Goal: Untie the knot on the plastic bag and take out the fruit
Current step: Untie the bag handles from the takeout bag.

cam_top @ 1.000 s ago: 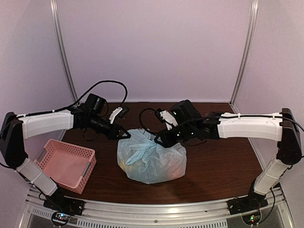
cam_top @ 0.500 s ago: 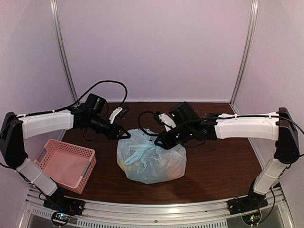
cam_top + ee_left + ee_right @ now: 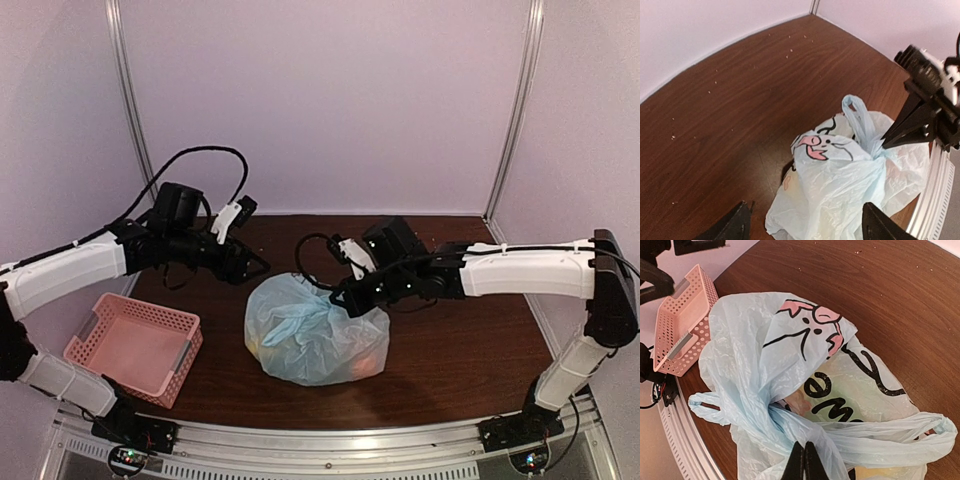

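Two hands, only one on the plastic: untying step, nothing taken out yet.

Your right hand (image 3: 804, 460) has its fingers together, pinching the gathered film of the plastic bag (image 3: 315, 340) right beside the knot (image 3: 790, 424), low in the middle of its wrist view. Your left hand (image 3: 243, 262) stands with fingers apart, off the bag's upper left in the top view, touching nothing. The bag sits mid-desk (image 3: 450, 350), both handle loops tied. The fruit (image 3: 368, 358) is inside, showing only as dim orange and yellow tints. The pink basket (image 3: 135, 345) waits at lower left. Judgement: next, bring your left hand onto the free loop and pull against the right. Thin film may tear or cinch tighter.
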Tool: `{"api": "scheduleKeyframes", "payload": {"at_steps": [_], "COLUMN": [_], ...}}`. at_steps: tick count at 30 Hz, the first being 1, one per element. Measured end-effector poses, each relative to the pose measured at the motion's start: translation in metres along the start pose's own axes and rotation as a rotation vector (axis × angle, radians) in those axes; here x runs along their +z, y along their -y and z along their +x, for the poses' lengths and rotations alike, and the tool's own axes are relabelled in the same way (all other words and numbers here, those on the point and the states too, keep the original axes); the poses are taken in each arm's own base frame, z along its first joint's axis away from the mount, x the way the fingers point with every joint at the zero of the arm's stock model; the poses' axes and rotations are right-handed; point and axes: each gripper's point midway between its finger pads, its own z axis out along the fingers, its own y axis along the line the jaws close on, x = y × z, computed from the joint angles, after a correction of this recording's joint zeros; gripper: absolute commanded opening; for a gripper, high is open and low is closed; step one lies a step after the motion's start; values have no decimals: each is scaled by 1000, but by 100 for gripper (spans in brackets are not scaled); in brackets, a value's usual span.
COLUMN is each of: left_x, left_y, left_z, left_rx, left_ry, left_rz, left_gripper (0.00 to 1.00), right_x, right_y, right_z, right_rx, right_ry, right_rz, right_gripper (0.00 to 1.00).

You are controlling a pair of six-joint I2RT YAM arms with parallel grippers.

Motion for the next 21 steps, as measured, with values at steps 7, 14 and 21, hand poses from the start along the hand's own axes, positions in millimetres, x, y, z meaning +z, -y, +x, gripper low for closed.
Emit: {"api": "scheduleKeyframes", "payload": {"at_steps": [7,14,21], "left_x": [-29,0,22], "left_y": [44,83,91], "left_z": [-42,-12,18], "left_rx": [91,36,-12], "left_ry": [177,144,69], "left_rz": [-40,75,111], "left_gripper": [67,50,39], "right_x": [-2,-7,-7], "right_y": [0,-2,-4], "right_z": [3,-1,-3], "right_rx": [7,18,31], "right_ry": [12,36,44], "right_rz": [-5,-20,-31], "right_gripper": [0,0,0]}}
